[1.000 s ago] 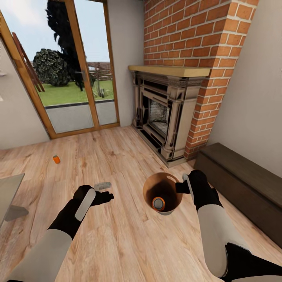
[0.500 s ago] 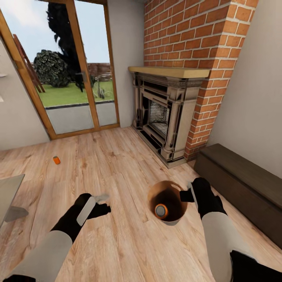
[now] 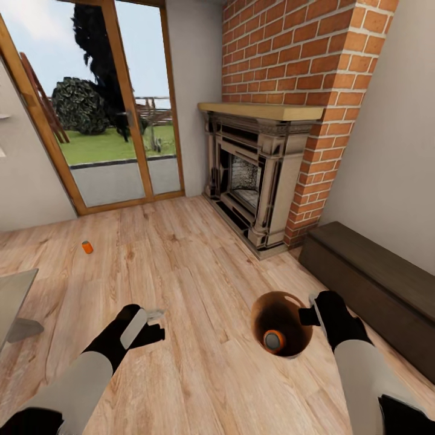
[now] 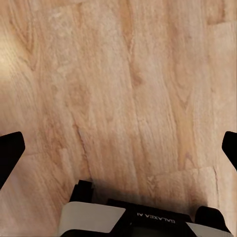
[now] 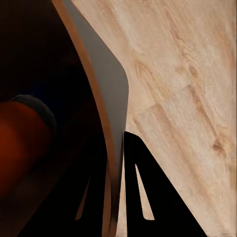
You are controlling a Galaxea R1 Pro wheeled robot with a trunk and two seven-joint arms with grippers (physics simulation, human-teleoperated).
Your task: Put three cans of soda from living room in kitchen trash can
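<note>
The copper-brown tash can (image 3: 289,304) hangs tilted just above the wooden floor at lower right, its dark inside facing me. My right gripper (image 3: 310,315) is shut on its rim, and the rim wall (image 5: 103,98) runs between the fingers (image 5: 148,197) in the right wrist view. One orange can of soda (image 3: 273,341) lies inside the bin, showing as a dim orange shape (image 5: 19,148) in the right wrist view. Another can of soda (image 3: 87,246) stands on the floor at far left. My left gripper (image 3: 151,323) hovers open over bare floorboards (image 4: 118,98), holding nothing.
This is the living room. A red-brick fireplace (image 3: 254,181) stands ahead, with wood-framed glass doors (image 3: 115,121) to its left. A dark low bench (image 3: 374,284) runs along the right wall, close to my right arm. A glass table corner (image 3: 12,296) juts in at the left edge.
My right gripper has carried the tash can, with the can inside it, to the right and closer to me. The left gripper has drawn back slightly.
</note>
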